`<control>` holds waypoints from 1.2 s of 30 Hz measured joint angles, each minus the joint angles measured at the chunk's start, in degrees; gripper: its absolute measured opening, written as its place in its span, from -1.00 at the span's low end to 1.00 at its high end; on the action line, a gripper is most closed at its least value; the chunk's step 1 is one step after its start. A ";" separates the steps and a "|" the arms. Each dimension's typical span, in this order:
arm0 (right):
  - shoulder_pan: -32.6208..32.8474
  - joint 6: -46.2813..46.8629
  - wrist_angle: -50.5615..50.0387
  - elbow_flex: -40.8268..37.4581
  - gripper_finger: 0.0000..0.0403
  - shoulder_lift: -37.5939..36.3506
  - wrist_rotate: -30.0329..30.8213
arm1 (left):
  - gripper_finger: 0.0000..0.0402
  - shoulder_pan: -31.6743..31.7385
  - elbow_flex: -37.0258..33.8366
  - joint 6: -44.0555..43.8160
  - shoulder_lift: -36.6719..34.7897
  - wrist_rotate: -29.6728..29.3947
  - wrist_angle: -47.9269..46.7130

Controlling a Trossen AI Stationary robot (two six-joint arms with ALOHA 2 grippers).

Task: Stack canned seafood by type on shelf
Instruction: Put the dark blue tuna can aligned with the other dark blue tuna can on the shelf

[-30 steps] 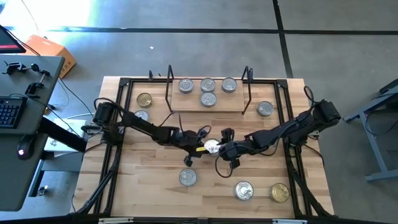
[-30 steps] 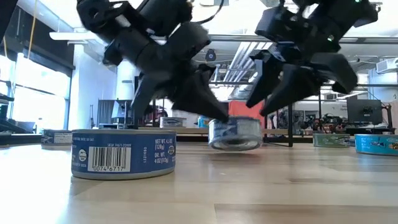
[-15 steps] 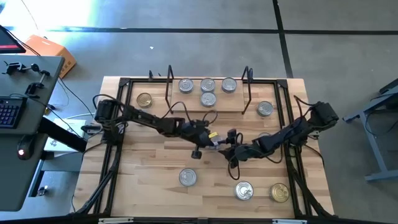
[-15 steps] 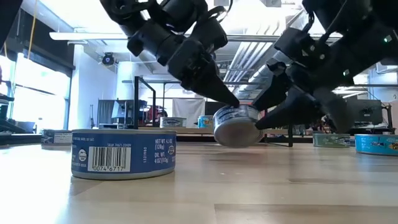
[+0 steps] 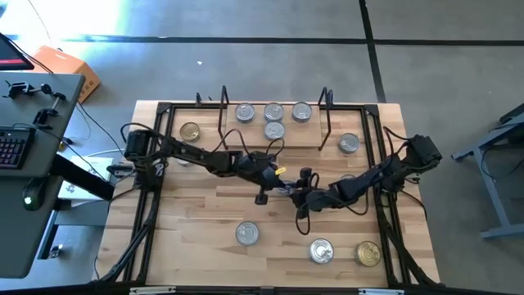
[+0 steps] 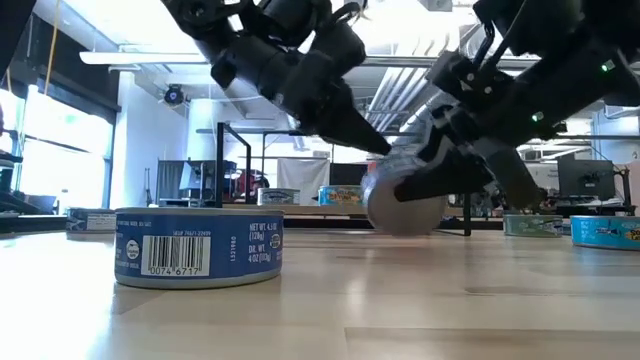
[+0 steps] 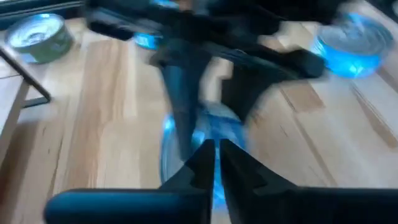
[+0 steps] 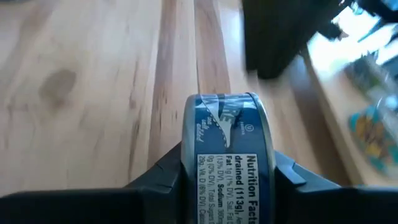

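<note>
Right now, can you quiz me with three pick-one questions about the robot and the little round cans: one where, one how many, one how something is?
1. Where is the blue-labelled round metal tin that the right gripper has? A on the floor; B near the middle of the wooden table; C inside a cardboard box.
2. How many silver-lidded tins lie on the light-wood shelf? A two; B four; C seven.
3. How is the gripped tin turned? A flat, lid up; B on its edge; C upside down in a stack.
Answers: B, the high view shows both arms meeting there. B, three in a row and one in front. B, the right wrist view shows its label wall between the fingers.
</note>
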 joint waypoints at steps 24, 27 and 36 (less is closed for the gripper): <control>6.05 8.11 35.66 -12.83 -0.42 0.04 4.55 | -0.19 -3.41 -16.95 1.04 -3.55 -9.78 28.30; 6.77 6.12 38.62 -12.81 -0.42 0.04 7.29 | -0.19 -3.41 -20.92 -1.00 -2.29 -9.81 38.97; 6.73 3.39 41.03 -12.75 -0.42 -0.02 8.04 | -0.17 -3.13 -21.74 -6.41 0.39 -8.44 45.82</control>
